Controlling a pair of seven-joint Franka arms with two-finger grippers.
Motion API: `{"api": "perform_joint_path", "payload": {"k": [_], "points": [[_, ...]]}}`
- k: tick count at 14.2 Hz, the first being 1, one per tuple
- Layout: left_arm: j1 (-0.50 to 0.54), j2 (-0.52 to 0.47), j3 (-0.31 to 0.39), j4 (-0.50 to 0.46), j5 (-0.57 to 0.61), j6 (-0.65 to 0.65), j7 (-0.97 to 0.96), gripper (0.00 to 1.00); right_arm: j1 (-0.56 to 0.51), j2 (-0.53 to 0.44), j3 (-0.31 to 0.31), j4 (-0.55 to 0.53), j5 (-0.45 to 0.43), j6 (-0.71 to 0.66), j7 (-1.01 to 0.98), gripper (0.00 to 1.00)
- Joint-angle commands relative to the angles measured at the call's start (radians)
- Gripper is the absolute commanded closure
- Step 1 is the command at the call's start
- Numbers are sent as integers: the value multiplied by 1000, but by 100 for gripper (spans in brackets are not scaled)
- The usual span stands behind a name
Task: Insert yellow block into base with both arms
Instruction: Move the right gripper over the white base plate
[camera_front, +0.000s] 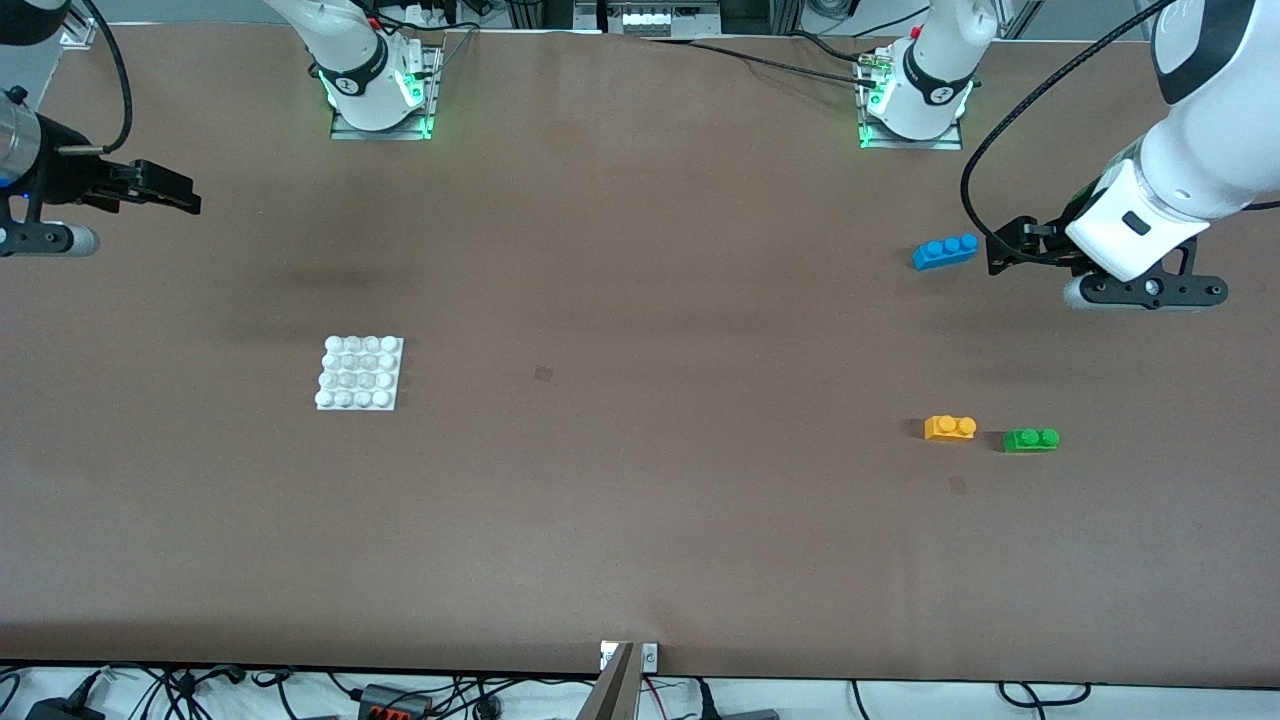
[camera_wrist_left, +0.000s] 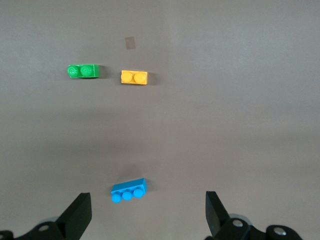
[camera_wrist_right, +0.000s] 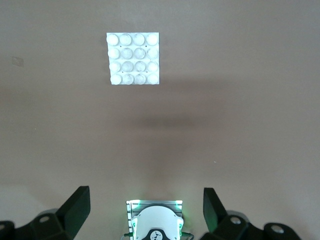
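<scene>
The table (camera_front: 640, 520) carries a brown mat and supports all loose parts. Both arms are raised above it, and neither touches any part.

The left arm (camera_front: 1200, 120) extends from its base toward its own end of the table. The left gripper (camera_front: 1010, 245) is in the air just beside the blue brick, over bare mat. Its fingers (camera_wrist_left: 80, 215) are spread wide and hold nothing.

The right arm (camera_front: 30, 150) enters at its own end of the table. The right gripper (camera_front: 175, 190) is over bare mat, well apart from the base. Its fingers (camera_wrist_right: 77, 205) are spread wide and hold nothing.

The base (camera_front: 360, 373) lies flat toward the right arm's end of the table. All its studs are uncovered.

The blue brick (camera_front: 945, 251) lies toward the left arm's end.

The yellow block (camera_front: 950, 428) lies studs up, nearer to the front camera than the blue brick and well apart from the base.

The green brick (camera_front: 1030, 440) lies near the yellow block, not touching it, on the side toward the left arm's end.
</scene>
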Motion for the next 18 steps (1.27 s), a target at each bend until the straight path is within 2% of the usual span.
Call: {"api": "perform_joint_path", "payload": {"k": [1, 3, 4, 7, 10, 12, 14, 15, 18], "points": [[-4, 4, 5, 14, -14, -13, 19, 0, -4, 55, -2, 58, 8, -15, -6, 0], [-6, 4, 5, 14, -14, -11, 19, 0, -2, 63, -4, 52, -1, 3, -2, 0], [-4, 4, 5, 15, -14, -11, 19, 0, -5, 92, -4, 31, -2, 59, -1, 0], [-4, 4, 6, 14, -16, -11, 56, 0, 1, 159, -4, -70, 1, 343, 0, 0], [-4, 4, 5, 15, -16, -11, 56, 0, -2, 199, -2, -210, 19, 536, 5, 0], [-4, 4, 5, 15, -16, -11, 54, 0, -12, 248, -2, -245, 36, 572, 5, 0], [-4, 4, 5, 15, -16, -13, 56, 0, -18, 307, -4, -245, 147, 575, 2, 0], [-4, 4, 5, 15, -16, -11, 54, 0, -21, 334, -4, -247, 171, 590, 2, 0], [-4, 4, 6, 15, -16, -11, 56, 0, -19, 402, -4, -250, 171, 678, -5, 0]]}}
